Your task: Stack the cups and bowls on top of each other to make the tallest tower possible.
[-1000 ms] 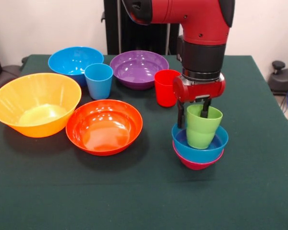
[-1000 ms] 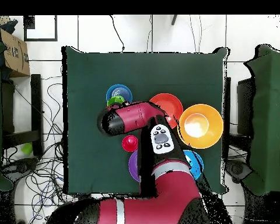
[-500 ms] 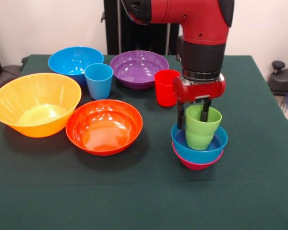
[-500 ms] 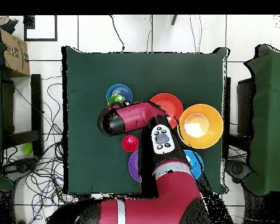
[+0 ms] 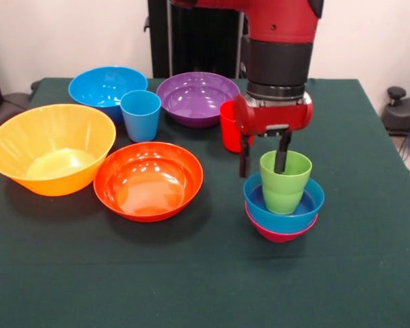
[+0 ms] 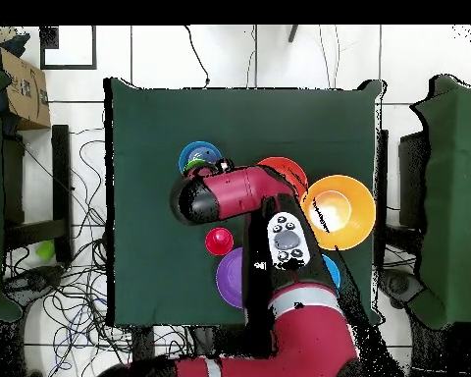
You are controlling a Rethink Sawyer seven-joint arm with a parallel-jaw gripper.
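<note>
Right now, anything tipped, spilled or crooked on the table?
Nothing stands out. The green cup sits upright in the small blue bowl, the end effector is open with one finger inside the cup, and the other bowls and cups stand upright.

From overhead, the green cup (image 6: 192, 167) is mostly hidden by the arm (image 6: 230, 194); the large blue bowl (image 6: 332, 270) is nearly covered.
</note>
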